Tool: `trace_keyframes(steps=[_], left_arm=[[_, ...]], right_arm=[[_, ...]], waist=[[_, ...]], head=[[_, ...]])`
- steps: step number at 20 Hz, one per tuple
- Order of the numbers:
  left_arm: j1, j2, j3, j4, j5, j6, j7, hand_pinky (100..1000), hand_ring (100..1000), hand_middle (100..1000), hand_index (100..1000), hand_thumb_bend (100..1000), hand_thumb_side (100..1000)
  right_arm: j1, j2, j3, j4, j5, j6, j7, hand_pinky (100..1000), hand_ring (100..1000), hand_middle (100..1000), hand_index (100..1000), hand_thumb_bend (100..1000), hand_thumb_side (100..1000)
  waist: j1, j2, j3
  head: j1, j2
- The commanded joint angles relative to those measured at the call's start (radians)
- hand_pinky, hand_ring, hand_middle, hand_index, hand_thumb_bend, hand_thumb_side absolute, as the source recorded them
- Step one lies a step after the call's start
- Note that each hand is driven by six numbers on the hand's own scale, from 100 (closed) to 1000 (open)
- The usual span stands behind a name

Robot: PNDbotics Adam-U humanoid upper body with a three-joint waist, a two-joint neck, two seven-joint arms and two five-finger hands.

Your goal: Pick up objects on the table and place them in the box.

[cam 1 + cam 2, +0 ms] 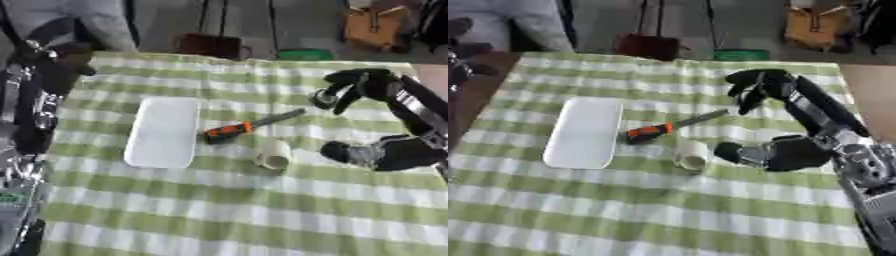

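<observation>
**Black robot hand hangs above a checked cloth, three things beside it**

The right robot hand (754, 86) is black and glossy, with silver at the arm joints behind it; its fingers (751, 102) curl downward and grasp nothing, hovering just beyond the metal tip of the screwdriver (671, 126); its dark, rounded thumb hangs in the air just right of the roll; the left robot hand cannot be made out among the dark machinery at the left edge. The screwdriver has a slim grey shaft and an orange-and-black handle; it lies slantwise between the roll and the box. The roll (690, 155) is a short whitish cylinder, lying on its side. The box (584, 131) is a smooth white rounded rectangle, lying flat to the left. The tabletop (667, 215) wears a soft green-and-white checked cloth.
</observation>
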Motion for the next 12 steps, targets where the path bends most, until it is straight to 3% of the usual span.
trace_keyframes(steps=[1,12], left_arm=[[-0.009,0.009,0.004,-0.015,0.003,0.0,-0.003,616,759,850,834,699,752],[-0.011,0.009,0.001,-0.015,0.004,0.0,-0.008,618,760,851,835,696,752]], right_arm=[[-0.015,-0.018,-0.002,-0.023,-0.004,0.0,0.007,670,579,681,869,698,502],[-0.016,-0.017,-0.003,-0.02,-0.007,0.004,0.014,670,578,676,868,692,501]], waist=[[0.0,-0.014,0.001],[0.0,-0.011,0.001]], head=[[-0.004,0.003],[-0.008,0.003]])
